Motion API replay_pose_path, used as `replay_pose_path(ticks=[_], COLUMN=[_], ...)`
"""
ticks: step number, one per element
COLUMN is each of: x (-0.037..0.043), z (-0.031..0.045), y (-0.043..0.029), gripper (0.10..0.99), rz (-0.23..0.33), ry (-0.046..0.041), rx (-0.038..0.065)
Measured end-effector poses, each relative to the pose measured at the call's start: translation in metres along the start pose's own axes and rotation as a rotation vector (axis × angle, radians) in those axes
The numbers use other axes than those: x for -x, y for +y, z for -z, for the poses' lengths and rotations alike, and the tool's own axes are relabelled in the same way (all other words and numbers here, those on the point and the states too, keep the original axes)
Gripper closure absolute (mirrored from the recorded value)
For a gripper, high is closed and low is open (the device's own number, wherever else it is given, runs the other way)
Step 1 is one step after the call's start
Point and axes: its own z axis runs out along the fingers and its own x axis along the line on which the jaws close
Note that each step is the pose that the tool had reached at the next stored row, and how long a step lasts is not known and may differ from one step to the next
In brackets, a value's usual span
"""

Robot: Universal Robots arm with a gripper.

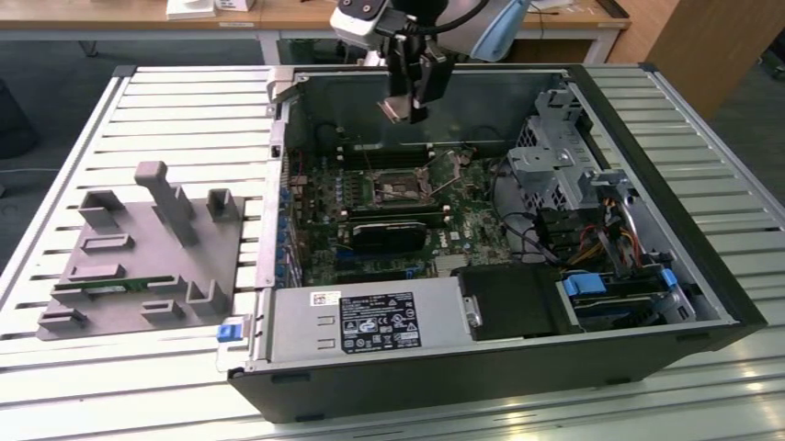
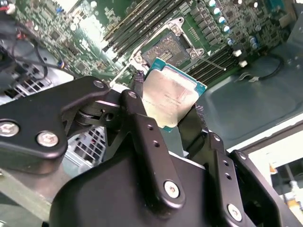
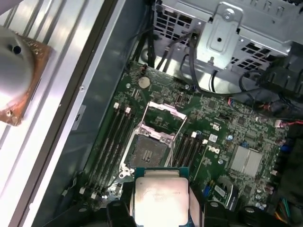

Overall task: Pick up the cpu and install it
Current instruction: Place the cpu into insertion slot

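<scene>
Slatted metal table (image 1: 73,110) carries, on the exterior view's left, a grey holder block (image 1: 135,248) well apart from the work; beside it lies the open computer case (image 1: 368,386), its green board (image 1: 472,234) facing up; above the case's far wall hangs the gripper (image 1: 413,103), its two black fingers (image 2: 142,123) pinching the cpu (image 2: 173,97) by opposite edges, with its silver top toward the second wrist camera; the cpu is in the air, well clear of the board, and the bare socket (image 3: 149,153) lies below it with its frame seemingly swung open; toward the exterior view's right stands the metal drive cage (image 1: 552,156). The likeliest trouble is a skewed set-down: the cpu looks tilted in the second wrist view, and if it met the socket corner-first or turned the wrong way, the fine contacts could bend; so thin an edge grip could also let it slip and drop onto the board; the raised frame might catch a finger. The arm reaches in from the far side, with its wrist pointing steeply down and the tool roughly over the socket.
</scene>
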Motion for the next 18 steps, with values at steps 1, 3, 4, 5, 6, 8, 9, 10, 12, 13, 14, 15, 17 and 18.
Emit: replay_pose_path(ticks=[1,3,4,5,6,8,9,10,12,13,14,15,17,18], x=[0.0,0.0,0.0,0.0,-0.0001,-0.0001,-0.0001,-0.0001,-0.0001,-0.0001,-0.0002,-0.0002,-0.0002,-0.0002], z=[-0.0002,-0.0008,-0.0011,-0.0015,-0.0018,-0.0025,-0.0028,-0.0031,-0.0037,-0.004,-0.0043,-0.0045,-0.0053,-0.0057], y=[-0.0001,-0.0001,-0.0002,-0.0002,-0.0002,-0.0003,-0.0003,-0.0004,-0.0004,-0.0004,-0.0005,-0.0005,-0.0005,-0.0006], gripper=[0.545,0.545,0.545,0.545,0.545,0.545,0.545,0.545,0.545,0.545,0.545,0.545,0.545,0.545], rz=[-0.015,-0.046,-0.061,-0.079,-0.095,-0.127,-0.143,-0.157,-0.188,-0.201,-0.212,-0.22,-0.238,-0.25], ry=[-0.001,-0.0029,-0.0039,-0.005,-0.006,-0.008,-0.009,-0.01,-0.0119,-0.0127,-0.0134,-0.0141,-0.0152,-0.016], rx=[0.0,-0.001,-0.001,-0.001,-0.001,-0.002,-0.002,-0.002,-0.003,-0.003,-0.003,-0.003,-0.004,-0.004])
